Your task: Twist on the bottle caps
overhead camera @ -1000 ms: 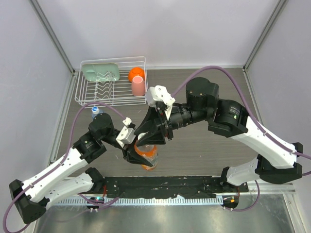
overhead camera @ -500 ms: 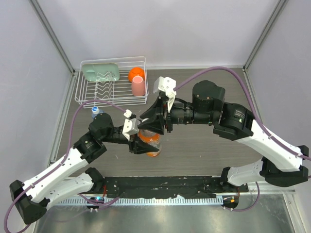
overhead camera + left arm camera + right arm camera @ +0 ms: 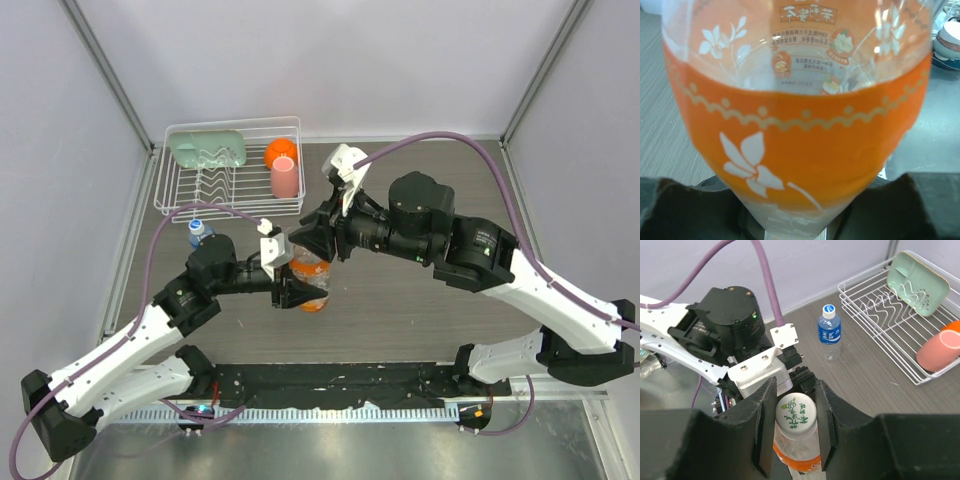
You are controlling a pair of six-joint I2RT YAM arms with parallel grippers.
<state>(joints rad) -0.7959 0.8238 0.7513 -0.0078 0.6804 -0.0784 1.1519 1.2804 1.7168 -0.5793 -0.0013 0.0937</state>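
A grey wood-grain tabletop (image 3: 420, 310) fills the middle of the overhead view, with pale walls around it. Two black and white arms reach in from the bottom corners and meet just left of centre.

A white wire dish rack (image 3: 230, 212) sits at the upper left. It holds a pale green dish (image 3: 207, 149) on its left, with an orange cup (image 3: 280, 152) and a pink cup (image 3: 285, 178) on its right. The rack is well apart from the grippers, and nothing lies between them.

The orange bottle (image 3: 312, 290) is at the meeting point of the arms. The left gripper (image 3: 290, 285) comes from the left and clamps the bottle's lower body. The right gripper (image 3: 796, 425) comes from the upper right and is closed narrowly on the white cap (image 3: 796, 416), which sits on the bottle's neck with one finger pressed against each side. The bottle's base is clear of the tabletop.

The bottle is clear plastic with an orange label printed with white flowers. Its cap carries a small green design.

The blue-label bottle (image 3: 197, 233) stands upright at the left, just in front of the rack's corner, apart from both grippers. A blue-and-white cap (image 3: 828, 309) is on top of it.
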